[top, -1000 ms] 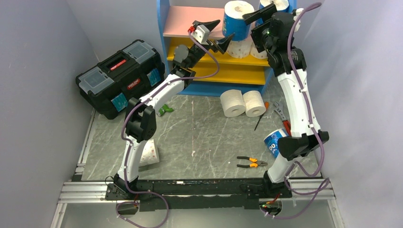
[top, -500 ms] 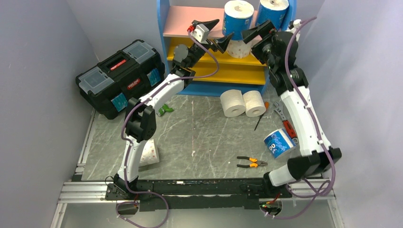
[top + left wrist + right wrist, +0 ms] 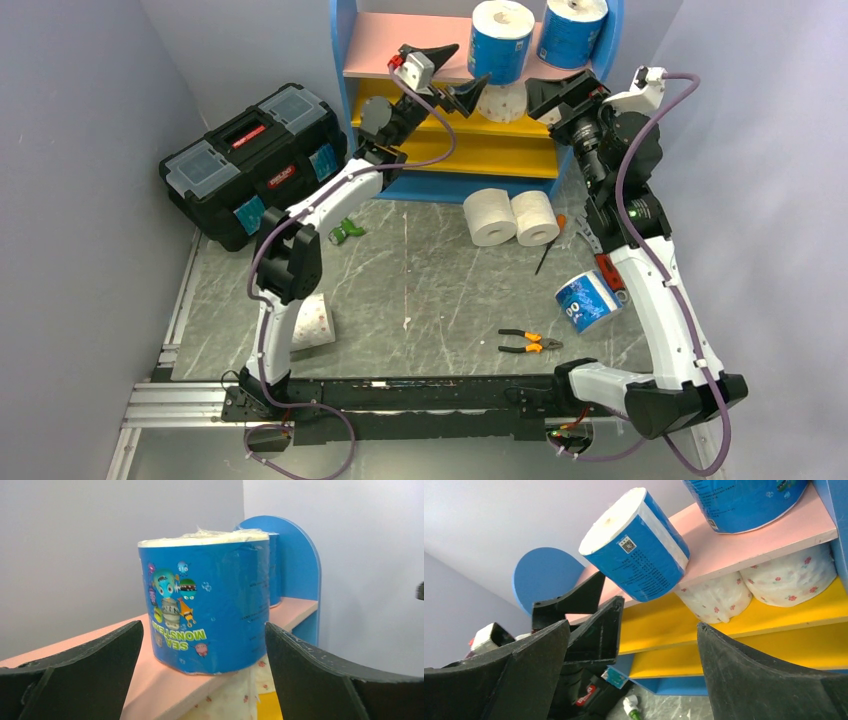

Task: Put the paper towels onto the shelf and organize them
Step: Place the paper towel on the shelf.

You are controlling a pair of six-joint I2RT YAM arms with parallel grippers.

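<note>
The shelf (image 3: 395, 45) holds two blue-wrapped paper towels on its pink top board, a left roll (image 3: 500, 40) and a right roll (image 3: 572, 30). My left gripper (image 3: 458, 72) is open just short of the left roll (image 3: 210, 600). That roll stands upright, slightly over the board's front edge. My right gripper (image 3: 562, 98) is open and empty, in front of the yellow board (image 3: 734, 622). Two pink-dotted rolls (image 3: 714, 597) (image 3: 791, 577) lie on that board. On the table sit two white rolls (image 3: 490, 215) (image 3: 535, 217), a blue roll (image 3: 585, 300) and a dotted roll (image 3: 312, 322).
A black toolbox (image 3: 255, 160) stands left of the shelf. Orange-handled pliers (image 3: 528, 343), a screwdriver (image 3: 550, 245), a wrench and a small green bottle (image 3: 348, 232) lie on the grey table. Grey walls close in both sides.
My left jaws have spread wider, away from the left blue roll. The right arm has pulled back from the top board, leaving the right blue roll standing there.
</note>
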